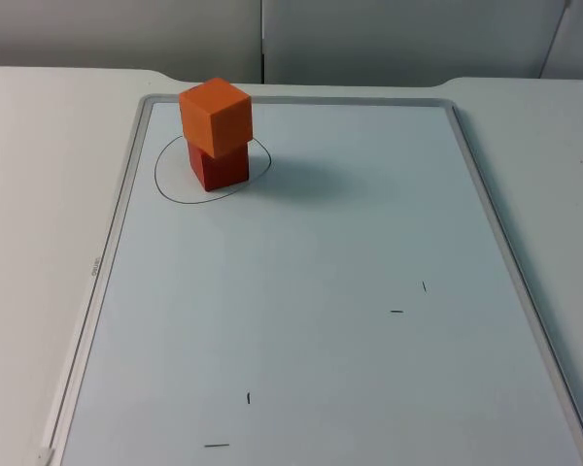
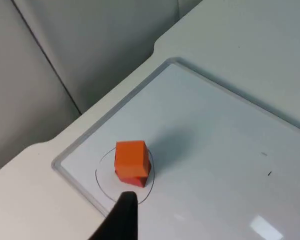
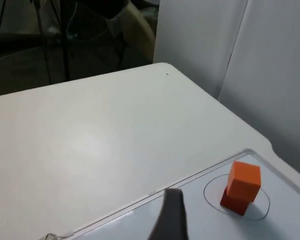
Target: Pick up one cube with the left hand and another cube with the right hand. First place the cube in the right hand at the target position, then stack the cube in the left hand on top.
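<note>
Top view: orange cube (image 1: 215,115) atop red cube (image 1: 220,165) (frame lettering unreadable), tool states indiscernible.

An orange cube (image 1: 216,116) sits on a red cube (image 1: 219,166), covering the red cube's top face, so just its lower sides are visible. The stack also hides the far stretch of the drawn circle (image 1: 175,190) behind it. The whiteboard (image 1: 311,320) on the desk (image 1: 39,175) is cut off at the picture's near edge, so its near frame is out of sight. In each wrist view a single dark fingertip (image 2: 121,220) (image 3: 170,220) is cut off by the picture's edge, so how the jaws stand cannot be told.
</note>
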Tool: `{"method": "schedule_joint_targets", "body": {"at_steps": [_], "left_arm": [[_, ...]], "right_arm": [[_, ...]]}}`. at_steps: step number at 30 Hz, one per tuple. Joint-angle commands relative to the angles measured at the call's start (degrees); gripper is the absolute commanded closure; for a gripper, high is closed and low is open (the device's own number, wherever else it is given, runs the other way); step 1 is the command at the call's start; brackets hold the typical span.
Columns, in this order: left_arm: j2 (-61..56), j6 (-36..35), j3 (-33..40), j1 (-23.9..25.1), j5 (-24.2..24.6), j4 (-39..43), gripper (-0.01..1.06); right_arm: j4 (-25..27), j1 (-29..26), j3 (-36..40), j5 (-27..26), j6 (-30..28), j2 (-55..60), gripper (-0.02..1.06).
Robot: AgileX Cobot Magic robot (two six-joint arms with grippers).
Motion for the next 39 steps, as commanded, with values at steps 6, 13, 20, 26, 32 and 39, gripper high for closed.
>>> {"method": "schedule_joint_targets", "body": {"at_steps": [6, 13, 20, 26, 32, 39], "left_arm": [[-17.13, -0.5, 18.97, -0.24, -6.79, 2.98, 0.0], [-35.74, -10.65, 32.51, -0.24, -4.19, 10.23, 0.0], [-50.85, -17.38, 39.45, -0.24, 1.24, 11.99, 0.0], [-61.01, -21.58, 46.3, -0.24, 3.2, 12.1, 0.0], [-61.01, -22.04, 47.59, -0.24, 4.99, 12.67, 0.0], [-61.01, -24.96, 48.97, -0.24, 2.33, 14.54, 0.0]], "right_arm": [[3.04, 0.12, 8.96, -2.56, 0.52, -5.39, 0.36], [3.77, 0.12, 14.89, -2.79, 1.99, -8.41, 0.36], [3.77, 0.12, 19.14, -3.15, 1.99, -11.56, 0.36], [3.34, 0.12, 20.82, -3.09, 1.99, -14.91, 0.36], [3.53, 0.12, 23.28, -2.62, 2.22, -18.39, 0.36], [2.61, 0.12, 23.44, -0.09, 3.58, -23.97, 0.36]]}}
